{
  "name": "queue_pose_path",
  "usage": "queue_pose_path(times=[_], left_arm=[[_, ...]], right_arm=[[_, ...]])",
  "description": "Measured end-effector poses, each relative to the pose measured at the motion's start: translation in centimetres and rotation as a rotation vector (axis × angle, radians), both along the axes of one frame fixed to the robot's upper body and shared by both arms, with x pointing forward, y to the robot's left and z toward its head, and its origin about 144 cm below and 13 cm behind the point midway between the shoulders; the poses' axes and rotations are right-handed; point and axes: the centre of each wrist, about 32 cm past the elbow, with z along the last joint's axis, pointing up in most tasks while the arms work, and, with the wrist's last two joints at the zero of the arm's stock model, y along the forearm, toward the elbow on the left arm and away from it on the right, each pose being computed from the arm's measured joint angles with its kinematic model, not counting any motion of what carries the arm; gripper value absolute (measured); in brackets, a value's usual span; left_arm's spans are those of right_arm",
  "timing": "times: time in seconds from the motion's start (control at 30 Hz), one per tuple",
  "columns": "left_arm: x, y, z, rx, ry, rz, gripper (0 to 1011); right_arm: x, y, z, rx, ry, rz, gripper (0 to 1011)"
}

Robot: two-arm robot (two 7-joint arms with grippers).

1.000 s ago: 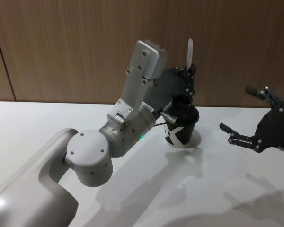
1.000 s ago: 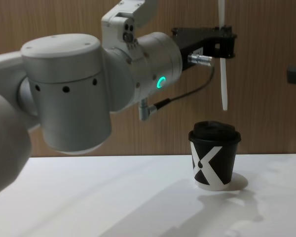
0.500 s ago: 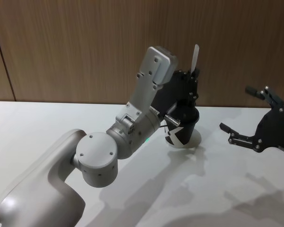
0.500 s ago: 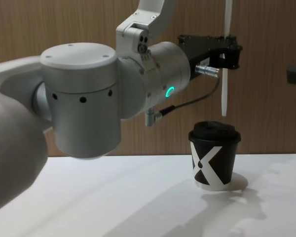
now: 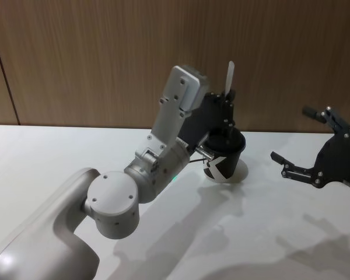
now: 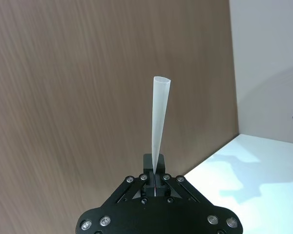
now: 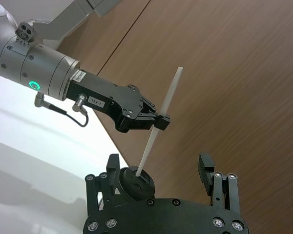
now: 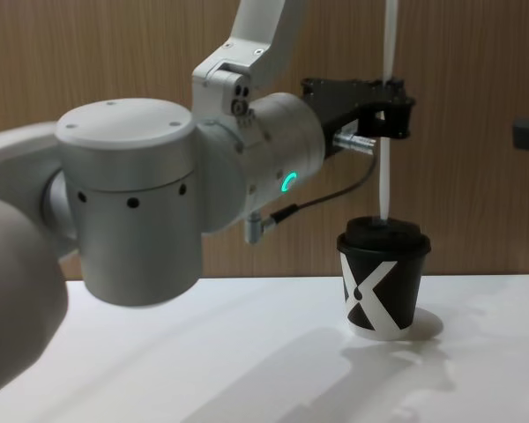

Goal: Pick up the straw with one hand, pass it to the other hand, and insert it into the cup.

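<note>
The straw (image 8: 385, 176), gripped upright by the left jaws, is brought lower than before: its tip is placed at the lid of the cup (image 8: 381, 291), so insertion is judged begun. At 3 o'clock of it, the right jaws are held open.

Bent upward and forward at centre on the silver-grey left arm (image 5: 169, 125), with left gripper (image 5: 227, 104) pinched tight on the straw (image 5: 230, 74); parked low at right with right gripper (image 5: 291, 134) spread wide.

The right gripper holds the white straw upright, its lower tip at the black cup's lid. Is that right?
No: the left gripper holds the straw, as the chest view shows; upright, tip at the lid of the cup.
</note>
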Motion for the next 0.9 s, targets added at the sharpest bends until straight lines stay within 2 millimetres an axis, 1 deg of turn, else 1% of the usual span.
queue_pose_path(times=[0.53, 0.9], left_arm=[[0.2, 1.6, -0.7, -0.077, 0.026, 0.000, 11], [0.3, 1.9, -0.8, -0.119, 0.036, -0.059, 11]], right_arm=[[0.0, 0.0, 0.0, 0.000, 0.000, 0.000, 1001], [0.0, 0.0, 0.0, 0.000, 0.000, 0.000, 1001]])
